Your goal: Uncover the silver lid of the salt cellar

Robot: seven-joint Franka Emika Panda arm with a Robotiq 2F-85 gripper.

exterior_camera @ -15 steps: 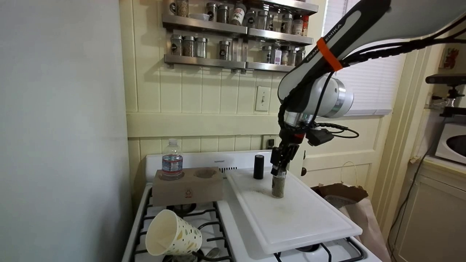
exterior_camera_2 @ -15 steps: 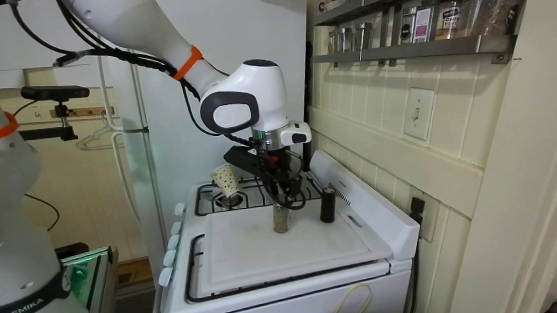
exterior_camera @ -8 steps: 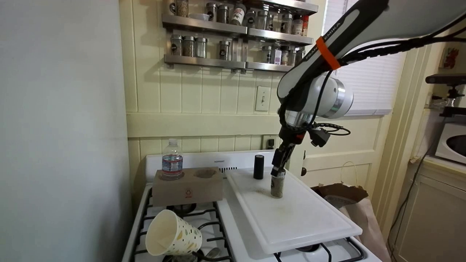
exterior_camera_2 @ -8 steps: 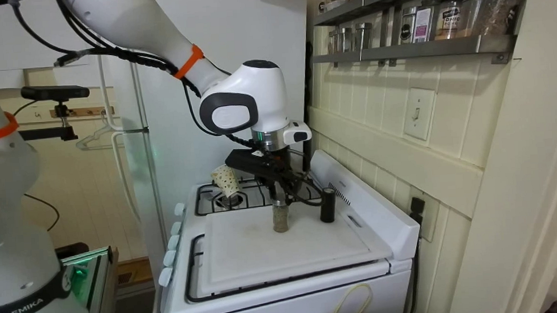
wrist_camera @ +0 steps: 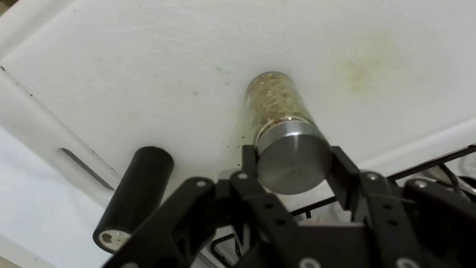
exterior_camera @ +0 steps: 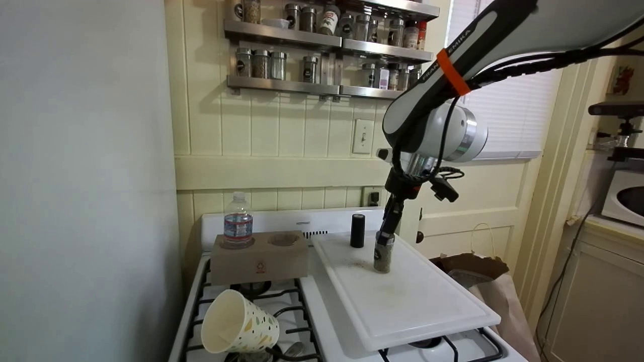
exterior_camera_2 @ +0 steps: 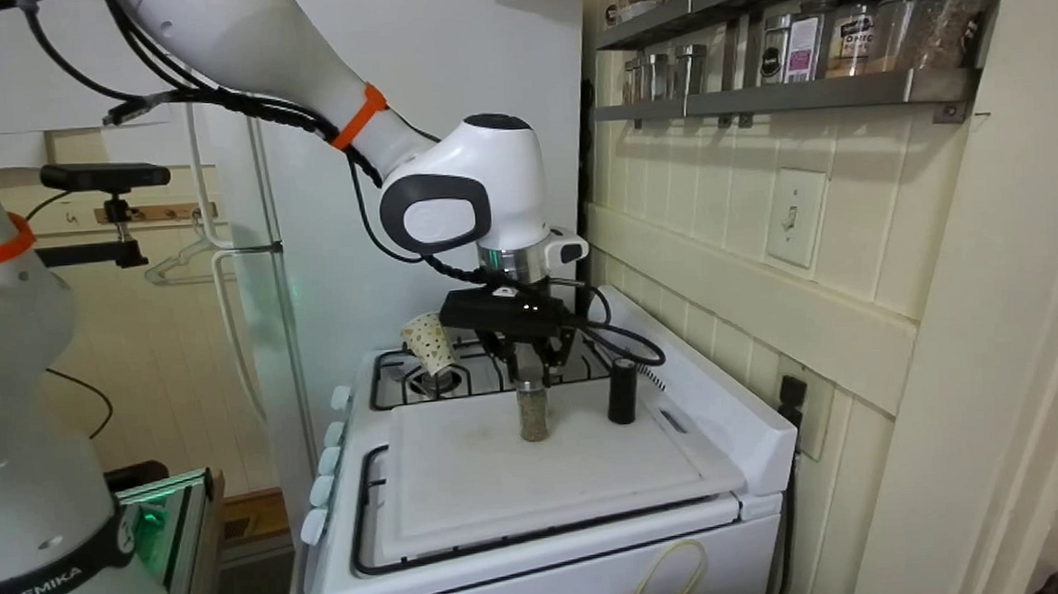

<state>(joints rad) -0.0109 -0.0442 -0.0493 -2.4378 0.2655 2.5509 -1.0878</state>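
Observation:
The salt cellar, a small see-through shaker with pale grains, stands upright on the white board. It also shows in both exterior views. Its silver lid sits on top and faces the camera in the wrist view. My gripper has one finger on each side of the lid, both against its rim, and appears shut on it. In both exterior views the gripper reaches down onto the shaker's top. Part of the lid is hidden by the fingers there.
A black shaker stands on the board beside the salt cellar; the wrist view shows it left of the fingers. A cardboard holder with a water bottle and a patterned cup lie left. Shelves of spice jars hang behind.
My gripper and its wrist camera have turned about the upright axis over the shaker. The salt cellar stays in nearly the same spot, and its dark label shows a little more.

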